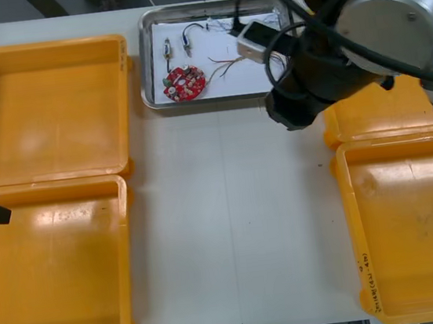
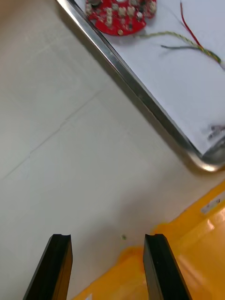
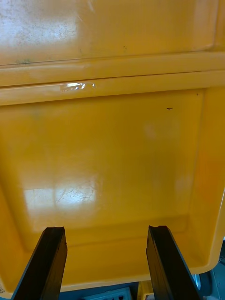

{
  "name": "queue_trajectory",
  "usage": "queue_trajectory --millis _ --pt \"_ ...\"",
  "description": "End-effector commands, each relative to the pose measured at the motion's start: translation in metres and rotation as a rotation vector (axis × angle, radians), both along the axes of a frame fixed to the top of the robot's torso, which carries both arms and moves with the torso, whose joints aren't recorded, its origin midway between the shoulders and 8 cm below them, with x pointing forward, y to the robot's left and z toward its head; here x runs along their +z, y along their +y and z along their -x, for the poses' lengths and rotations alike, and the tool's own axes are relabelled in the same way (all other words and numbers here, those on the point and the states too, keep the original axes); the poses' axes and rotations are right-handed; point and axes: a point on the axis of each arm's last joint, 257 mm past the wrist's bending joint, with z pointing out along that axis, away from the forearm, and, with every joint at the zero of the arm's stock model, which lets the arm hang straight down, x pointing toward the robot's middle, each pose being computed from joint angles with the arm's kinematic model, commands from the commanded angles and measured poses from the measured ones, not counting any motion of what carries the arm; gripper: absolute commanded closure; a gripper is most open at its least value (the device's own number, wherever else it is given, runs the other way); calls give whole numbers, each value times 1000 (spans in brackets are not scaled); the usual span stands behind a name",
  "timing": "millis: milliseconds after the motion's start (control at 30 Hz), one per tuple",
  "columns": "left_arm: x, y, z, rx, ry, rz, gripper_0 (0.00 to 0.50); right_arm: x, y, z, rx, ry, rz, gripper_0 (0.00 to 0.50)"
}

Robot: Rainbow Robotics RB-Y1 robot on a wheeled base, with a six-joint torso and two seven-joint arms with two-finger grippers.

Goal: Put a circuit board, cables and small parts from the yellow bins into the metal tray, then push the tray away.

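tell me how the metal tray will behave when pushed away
The metal tray looks rigid and should probably slide easily on the smooth table. Its raised rim likely keeps the circuit board in, though the loose cables may shift.

Dark characters (image 1: 367, 278) run along the rim of the near right yellow bin (image 1: 414, 225), too small to read. White sticker (image 2: 212, 205) on a bin edge, illegible too.
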Motion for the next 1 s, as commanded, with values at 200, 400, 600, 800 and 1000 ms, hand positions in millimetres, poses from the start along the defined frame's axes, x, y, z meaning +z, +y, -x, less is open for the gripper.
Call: queue_trajectory --millis 200,400,600,800,1000 --pt "12 17 4 -36 -20 -79 0 3 -95 8 -329 65 -221 0" --pt "12 17 4 -36 -20 -79 0 13 -144 9 -471 34 -288 0" --pt "12 17 4 -36 -20 -79 0 11 -205 19 -614 10 -319 0" --pt "12 17 4 -36 -20 -79 0 7 -245 31 -707 -4 -332 0" --pt "12 17 4 -36 -20 -79 0 -4 -268 39 -773 -7 -302 0"
